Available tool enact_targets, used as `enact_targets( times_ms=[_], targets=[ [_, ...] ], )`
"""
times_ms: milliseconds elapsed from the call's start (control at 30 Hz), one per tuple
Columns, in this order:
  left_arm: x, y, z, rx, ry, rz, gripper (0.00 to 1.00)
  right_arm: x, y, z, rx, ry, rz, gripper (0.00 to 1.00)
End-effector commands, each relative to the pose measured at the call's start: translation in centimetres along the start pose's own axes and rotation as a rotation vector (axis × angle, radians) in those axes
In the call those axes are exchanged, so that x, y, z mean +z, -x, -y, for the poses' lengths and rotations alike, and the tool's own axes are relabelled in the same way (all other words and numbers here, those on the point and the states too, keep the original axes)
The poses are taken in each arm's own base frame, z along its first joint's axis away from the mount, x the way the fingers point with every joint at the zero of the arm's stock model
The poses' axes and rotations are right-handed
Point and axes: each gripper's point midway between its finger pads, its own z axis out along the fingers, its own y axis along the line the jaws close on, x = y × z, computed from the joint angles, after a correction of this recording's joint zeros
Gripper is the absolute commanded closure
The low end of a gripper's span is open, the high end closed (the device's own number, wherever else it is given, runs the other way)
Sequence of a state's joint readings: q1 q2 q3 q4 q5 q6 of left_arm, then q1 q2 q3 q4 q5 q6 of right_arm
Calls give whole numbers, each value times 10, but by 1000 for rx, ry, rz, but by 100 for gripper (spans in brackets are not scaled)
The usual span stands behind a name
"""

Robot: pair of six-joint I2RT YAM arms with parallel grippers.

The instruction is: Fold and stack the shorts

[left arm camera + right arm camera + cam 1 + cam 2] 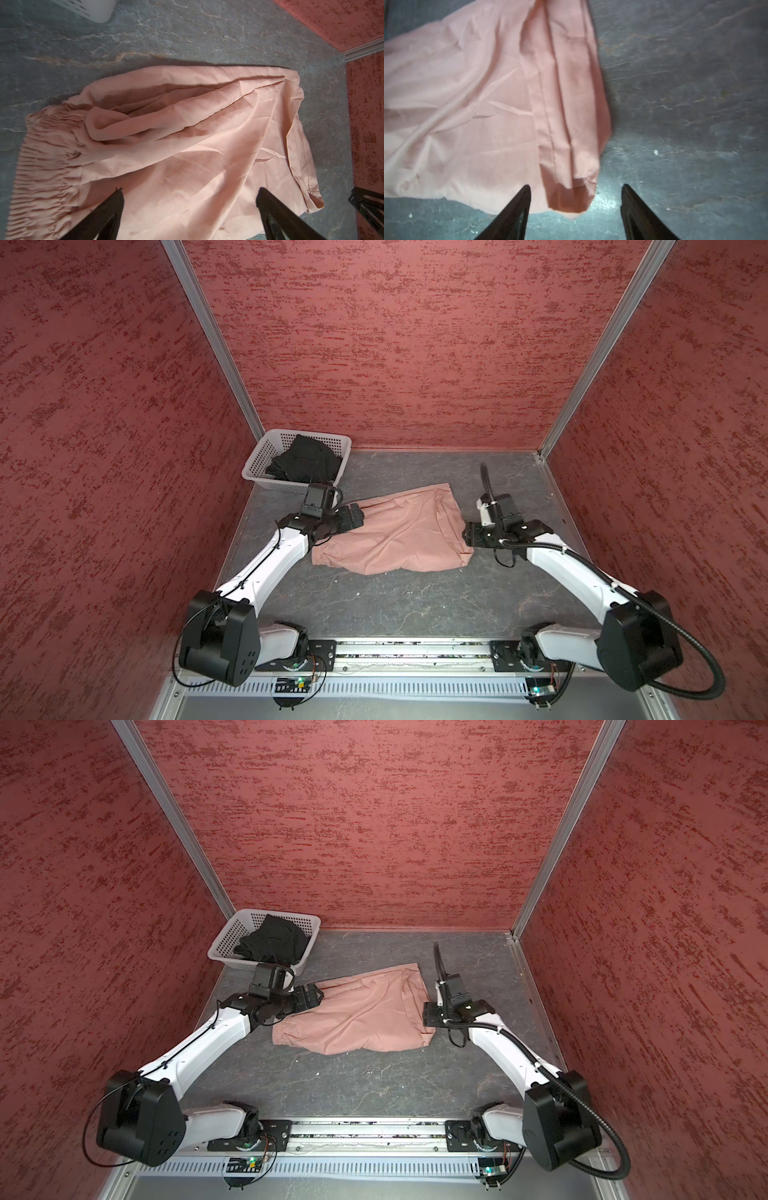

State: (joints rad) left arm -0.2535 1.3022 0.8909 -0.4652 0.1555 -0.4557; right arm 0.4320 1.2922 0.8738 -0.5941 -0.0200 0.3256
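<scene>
**Mostly in view, partly covered: pink shorts between two open hands**

Nearest, the bare grey tabletop (395, 605) runs up to the pink shorts (395, 531), which lie rumpled and spread at its middle, gathered waistband at the near left, leg hems to the right. Their far-left corner is covered in both top views by the left hand (357, 516), which hangs over it with its fingers spread wide and nothing between them. In the left wrist view the two dark fingers (112, 207) frame the cloth, and the picture's edge cuts off part of the waistband.

At the shorts' right edge sits the right hand (467, 537), low by the hem. From above its fingertips cannot be made out against the black wrist. The right wrist view is blurred, yet it shows the fingers (521, 203) apart, with a folded hem corner lying on the tabletop between them, not pinched.

Farthest, in the left corner, the white basket (259, 456) holds the black shorts (305, 464), crumpled. Its wall and the left wrist camera hide their near part, and their details cannot be read.
</scene>
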Motion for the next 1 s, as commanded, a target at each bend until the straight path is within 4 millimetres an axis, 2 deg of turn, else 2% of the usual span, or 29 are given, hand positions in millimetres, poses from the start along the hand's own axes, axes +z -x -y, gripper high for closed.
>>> enact_targets(
  times_ms=[0, 100, 267, 467, 567, 700, 800, 900, 967],
  targets=[
    [8, 0, -8, -8, 6, 8, 1, 7, -16, -10, -120, -148, -45, 27],
    [14, -11, -16, -18, 5, -12, 1, 21, -15, -17, -196, -197, -53, 26],
    [22, -31, -36, -36, 49, -39, 1, 47, -15, -4, -279, -314, -79, 26],
    [30, -46, -52, -50, 85, -75, 1, 71, -2, -17, -329, -322, -73, 34],
    [31, -51, -57, -51, 99, -81, 1, 77, 0, -16, -334, -354, -66, 39],
    [31, -53, -64, -53, 117, -82, 1, 74, 2, 0, -309, -425, -44, 55],
    [30, -53, -70, -58, 127, -86, 1, 70, 0, 14, -253, -437, -49, 77],
    [28, -51, -76, -66, 140, -89, 1, 62, -4, 37, -171, -451, -55, 83],
    [27, -51, -78, -71, 141, -88, 1, 54, -5, 50, -94, -426, -40, 82]
  ],
)
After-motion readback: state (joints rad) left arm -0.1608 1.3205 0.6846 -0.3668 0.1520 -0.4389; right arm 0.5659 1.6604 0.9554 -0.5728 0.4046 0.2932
